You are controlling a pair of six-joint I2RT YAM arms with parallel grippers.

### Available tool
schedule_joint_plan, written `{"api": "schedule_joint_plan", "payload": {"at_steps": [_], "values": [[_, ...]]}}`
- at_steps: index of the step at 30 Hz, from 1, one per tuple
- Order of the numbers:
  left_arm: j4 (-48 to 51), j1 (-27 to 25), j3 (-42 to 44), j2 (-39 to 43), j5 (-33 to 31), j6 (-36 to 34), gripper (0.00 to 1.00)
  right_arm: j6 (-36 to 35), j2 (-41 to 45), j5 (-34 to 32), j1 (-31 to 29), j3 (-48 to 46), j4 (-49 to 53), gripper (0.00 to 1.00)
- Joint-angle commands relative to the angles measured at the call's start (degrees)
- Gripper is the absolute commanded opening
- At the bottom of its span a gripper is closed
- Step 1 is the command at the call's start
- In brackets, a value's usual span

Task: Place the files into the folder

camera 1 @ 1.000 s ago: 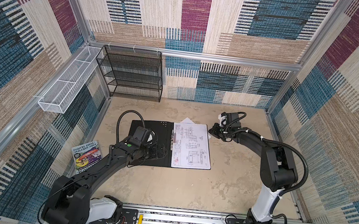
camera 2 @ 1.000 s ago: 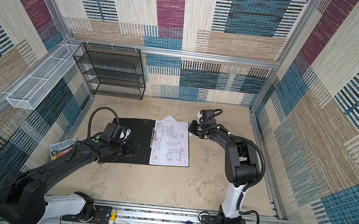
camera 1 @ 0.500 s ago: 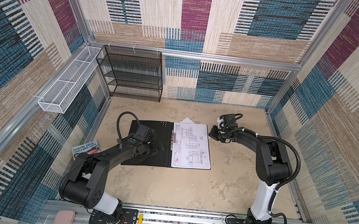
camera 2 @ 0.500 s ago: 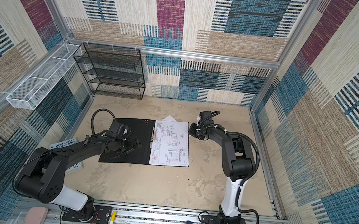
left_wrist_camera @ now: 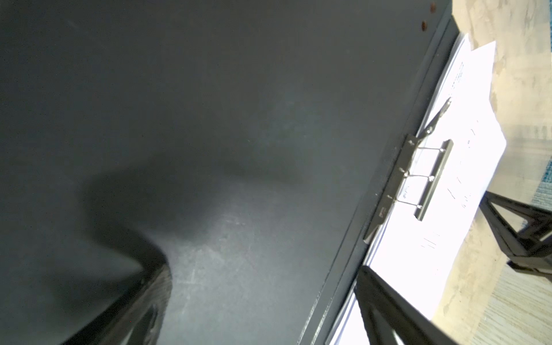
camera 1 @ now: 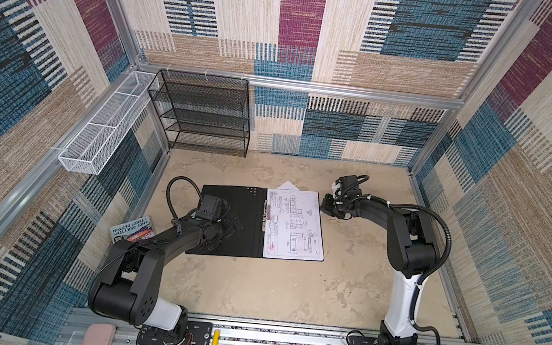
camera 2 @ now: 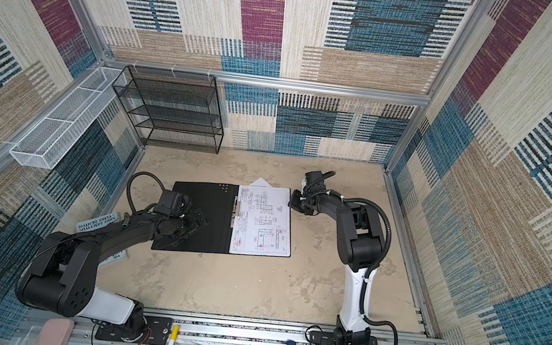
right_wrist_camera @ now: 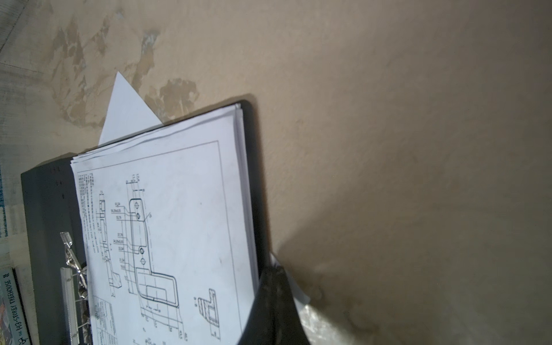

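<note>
The folder (camera 1: pixel 246 200) lies open mid-worktop, black inside up, with the files (camera 1: pixel 296 226), white sheets of technical drawings, stacked on its right half. The left gripper (camera 1: pixel 233 226) hovers spread wide over the bare flap; the right gripper (camera 1: pixel 325 209), clenched, apparently touches the stack's edge.

Book (camera 1: pixel 133 230) cover: "ANDY GRIFFITHS", "TERRY DENTON"
Book spine: "THE 143-STOREY TREEHOUSE"
Top sheet (right_wrist_camera: pixel 167 224): drawing figures, too small to read
</note>
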State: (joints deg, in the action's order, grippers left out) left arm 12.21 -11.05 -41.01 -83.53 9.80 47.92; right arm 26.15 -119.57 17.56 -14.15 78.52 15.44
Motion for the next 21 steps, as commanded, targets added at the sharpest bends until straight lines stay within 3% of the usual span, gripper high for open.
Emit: {"api": "schedule_joint_plan", "payload": {"at_steps": [1, 9, 21], "values": [[3.03, 0.83, 0.93, -0.16, -2.23, 1.57, 0.97, 0.74, -0.53, -1.31, -0.09, -0.65, 0.26, 0.0], [3.49, 2.85, 2.13, 0.49, -2.16, 2.83, 0.97, 2.91, 0.44, -5.56, 2.17, -2.71, 1.35, 0.0], [3.18, 4.22, 2.53, 0.56, -1.33, 2.31, 0.97, 7.03, 12.46, -4.7, 16.78, -16.23, -2.24, 0.0]]}}
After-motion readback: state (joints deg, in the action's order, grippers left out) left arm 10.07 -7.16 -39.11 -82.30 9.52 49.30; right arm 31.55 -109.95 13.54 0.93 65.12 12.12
